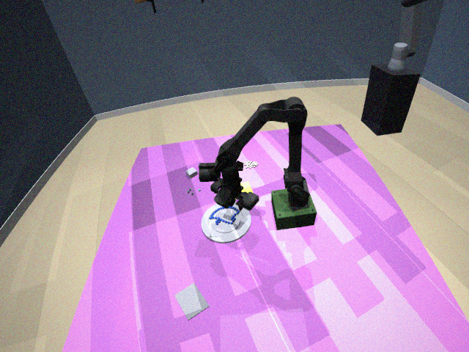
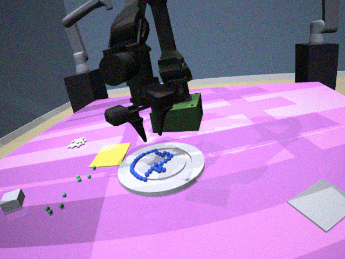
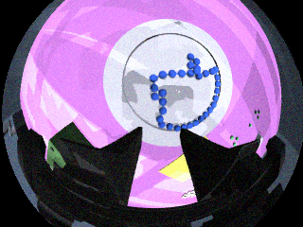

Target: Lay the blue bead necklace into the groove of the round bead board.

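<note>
Overhead, top view: the black arm (image 1: 264,117) reaches from its green base block (image 1: 282,221) down over the round bead board (image 1: 212,232) on the pink patterned mat (image 1: 341,246). Blue bead necklace (image 1: 219,215) lies on the board's upper left part, under the gripper (image 1: 235,206). Grey tile (image 1: 191,301) lies well apart toward the near edge; small grey cube (image 1: 191,172) and white bead cluster (image 1: 250,164) farther back

Exterior view: gripper (image 2: 151,135) hangs above the board's far rim (image 2: 194,170), fingers partly apart, nothing between them, tips clear of the beads. Necklace (image 2: 136,167) follows the groove on the left side, then bunches across the centre in a loose tangle. Yellow square (image 2: 111,154) lies just beside the board; loose green beads (image 2: 79,178) scattered left of it

Wrist view: both dark fingertips frame the board (image 3: 120,63); necklace (image 3: 215,91) traces the groove's right arc, remainder crossing the inner disc
</note>
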`<action>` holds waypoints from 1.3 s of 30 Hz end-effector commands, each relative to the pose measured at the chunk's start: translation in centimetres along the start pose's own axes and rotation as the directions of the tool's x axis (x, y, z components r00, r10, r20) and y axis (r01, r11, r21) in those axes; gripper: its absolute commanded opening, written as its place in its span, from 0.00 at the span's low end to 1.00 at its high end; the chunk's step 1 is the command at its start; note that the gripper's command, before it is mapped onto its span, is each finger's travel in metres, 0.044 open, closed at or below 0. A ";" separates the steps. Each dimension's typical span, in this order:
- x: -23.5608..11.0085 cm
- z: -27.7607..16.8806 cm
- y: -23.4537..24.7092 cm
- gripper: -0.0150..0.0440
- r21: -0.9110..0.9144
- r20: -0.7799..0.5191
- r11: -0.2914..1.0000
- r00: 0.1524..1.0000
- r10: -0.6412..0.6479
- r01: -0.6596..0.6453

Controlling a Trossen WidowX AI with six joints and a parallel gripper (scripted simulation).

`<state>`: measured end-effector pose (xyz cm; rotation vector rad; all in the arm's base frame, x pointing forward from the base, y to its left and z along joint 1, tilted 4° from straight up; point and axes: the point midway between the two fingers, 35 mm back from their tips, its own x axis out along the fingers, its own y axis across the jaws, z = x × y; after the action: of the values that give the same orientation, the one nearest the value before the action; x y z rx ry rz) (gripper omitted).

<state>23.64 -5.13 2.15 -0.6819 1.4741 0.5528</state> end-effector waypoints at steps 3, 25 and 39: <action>0.4 0.1 -0.1 0.46 -0.025 -0.001 1.000 1.000 -0.003 0.003; 2.7 0.1 -0.2 0.46 -0.022 0.002 1.000 1.000 -0.006 0.006; 3.7 0.0 0.0 0.46 -0.025 -0.001 1.000 1.000 -0.003 0.003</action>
<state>23.97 -5.38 -1.30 -0.7004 1.4632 0.5630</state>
